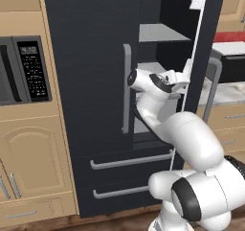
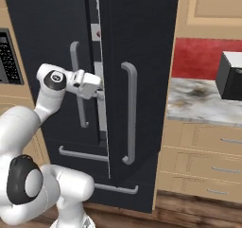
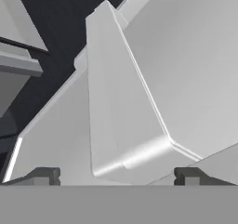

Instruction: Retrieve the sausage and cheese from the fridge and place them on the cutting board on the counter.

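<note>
The black fridge point(image 1: 91, 81) point(image 2: 142, 33) stands with its right door point(image 1: 210, 43) swung partly open, and light grey inner shelves point(image 1: 160, 33) show behind it. My gripper point(image 1: 184, 79) point(image 2: 100, 87) point(image 3: 118, 174) reaches into the gap at mid height. It is open, its fingertips point(image 3: 46, 174) wide apart with nothing between them. Close ahead of it in the hand view is a light grey wedge-shaped inner part point(image 3: 121, 111) of the fridge. The sausage, the cheese and the cutting board are hidden. The marble counter point(image 2: 203, 101) point(image 1: 229, 93) lies to the right of the fridge.
A black-panelled microwave with a keypad point(image 1: 28, 69) sits in the wood cabinets left of the fridge. A dark boxy appliance point(image 2: 231, 75) stands on the counter before a red backsplash point(image 2: 198, 57). The open door's grey handle point(image 2: 130, 113) and two lower drawers point(image 1: 129, 160) are near the arm.
</note>
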Controlling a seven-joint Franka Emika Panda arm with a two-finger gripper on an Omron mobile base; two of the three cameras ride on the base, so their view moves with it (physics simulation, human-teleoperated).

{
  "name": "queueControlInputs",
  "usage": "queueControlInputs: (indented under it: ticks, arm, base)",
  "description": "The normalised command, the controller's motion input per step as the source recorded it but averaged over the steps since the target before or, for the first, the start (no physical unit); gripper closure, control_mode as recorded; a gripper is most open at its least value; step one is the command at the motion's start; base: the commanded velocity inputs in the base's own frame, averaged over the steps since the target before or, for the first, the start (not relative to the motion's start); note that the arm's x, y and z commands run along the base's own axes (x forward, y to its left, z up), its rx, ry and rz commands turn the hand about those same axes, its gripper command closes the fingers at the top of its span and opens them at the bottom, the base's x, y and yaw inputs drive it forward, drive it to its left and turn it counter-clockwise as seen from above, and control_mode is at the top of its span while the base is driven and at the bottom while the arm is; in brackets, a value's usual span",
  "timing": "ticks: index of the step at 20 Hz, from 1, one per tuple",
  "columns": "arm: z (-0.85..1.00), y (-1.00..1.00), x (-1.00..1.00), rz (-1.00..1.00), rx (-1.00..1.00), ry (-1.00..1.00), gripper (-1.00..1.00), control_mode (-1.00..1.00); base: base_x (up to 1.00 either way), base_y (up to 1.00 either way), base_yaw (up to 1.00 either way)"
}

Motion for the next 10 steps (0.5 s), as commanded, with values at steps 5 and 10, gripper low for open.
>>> queueControlInputs:
  ticks: [5, 10]
  arm:
    - [0.0, -0.54, 0.0, -0.05, -0.03, 0.0, -1.0, -1.0]
    - [0.0, -0.73, -0.28, -0.1, -0.03, 0.0, -1.0, -1.0]
  base:
    - [0.0, 0.0, 0.0]
    - [0.0, 0.0, 0.0]
